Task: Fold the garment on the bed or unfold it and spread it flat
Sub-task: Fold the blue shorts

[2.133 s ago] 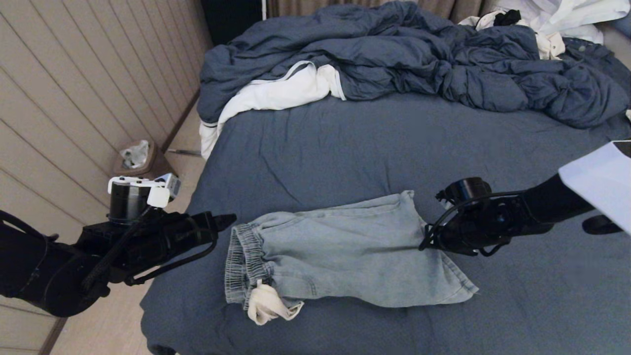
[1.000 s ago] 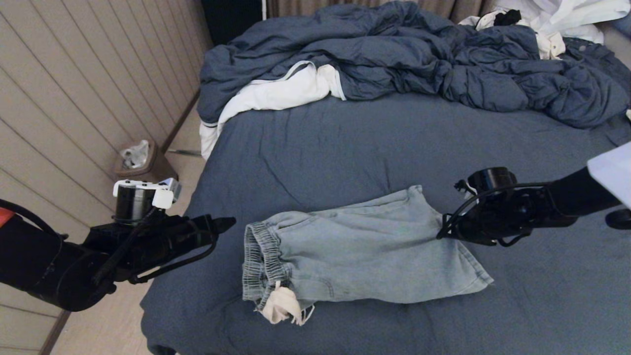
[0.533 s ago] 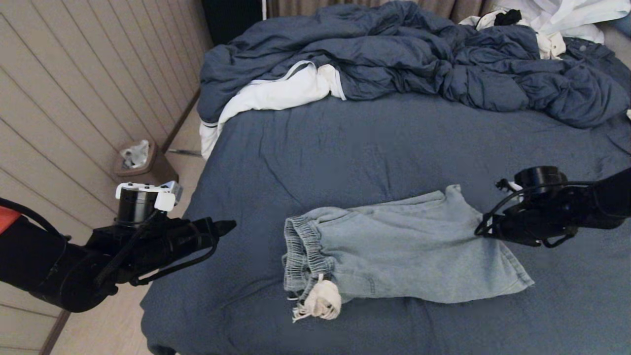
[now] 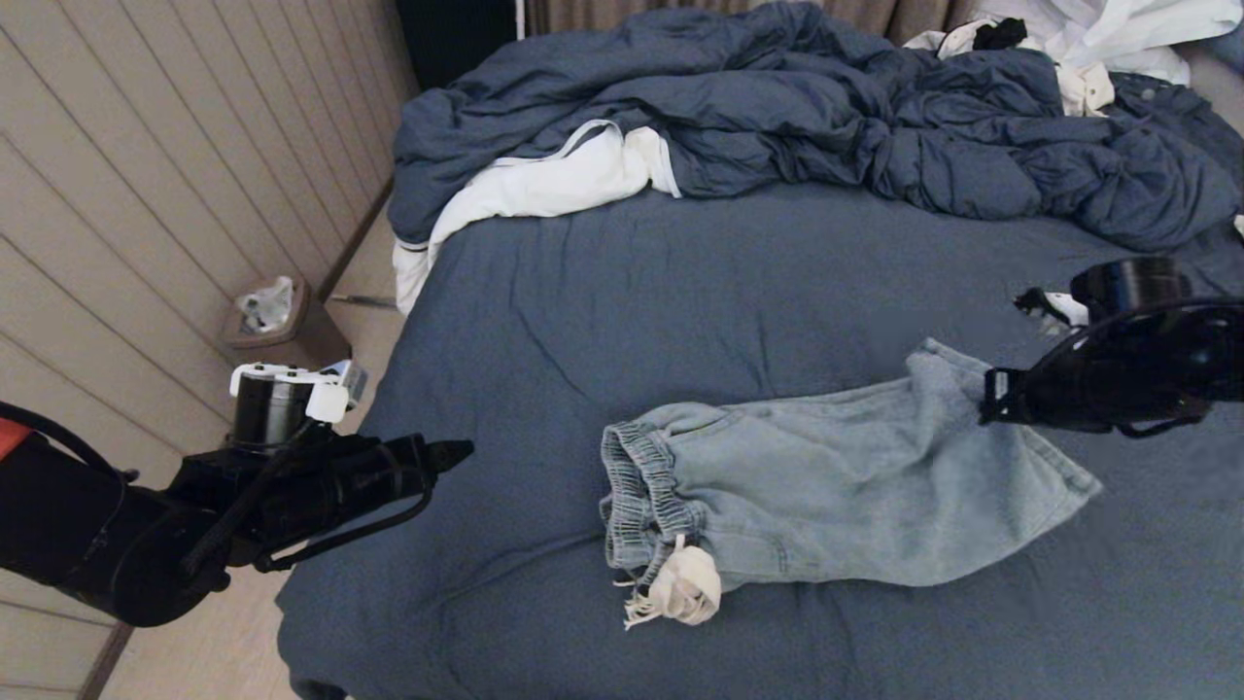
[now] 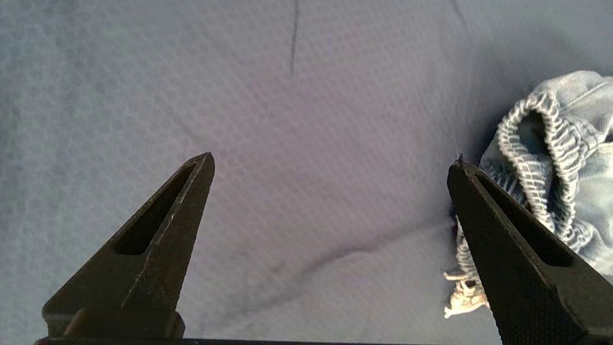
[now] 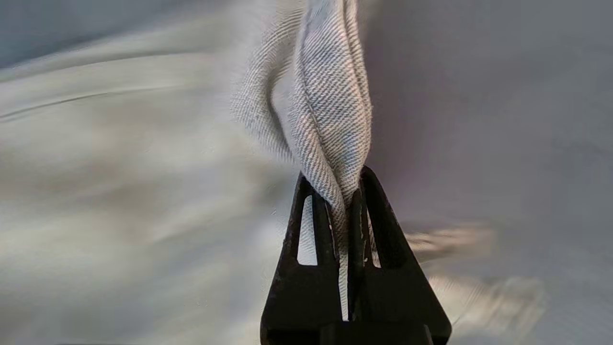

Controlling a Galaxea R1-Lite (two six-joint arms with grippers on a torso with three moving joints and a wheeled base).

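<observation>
The pale blue denim shorts [image 4: 836, 486] lie folded lengthwise on the bed's dark slate-blue sheet [image 4: 680, 311], waistband [image 4: 637, 501] to the left, with a white pocket lining and drawstring [image 4: 680, 593] bunched at the front. My right gripper [image 4: 991, 403] is shut on the shorts' leg hem at the right, and the pinched denim fold [image 6: 330, 120] rises out of its closed jaws [image 6: 342, 191]. My left gripper [image 4: 457, 452] hovers over the bed's left edge, open and empty [image 5: 330, 163]; the waistband [image 5: 546, 143] shows beyond one finger.
A bulky dark blue duvet [image 4: 826, 117] is heaped across the far end of the bed, with a white garment [image 4: 544, 185] under its left end and more white clothes [image 4: 1108, 39] at the far right. A small bin [image 4: 277, 321] stands on the floor by the panelled wall.
My right gripper has dragged the shorts to the right across the sheet and lifted the hem slightly. The left arm has barely moved.
</observation>
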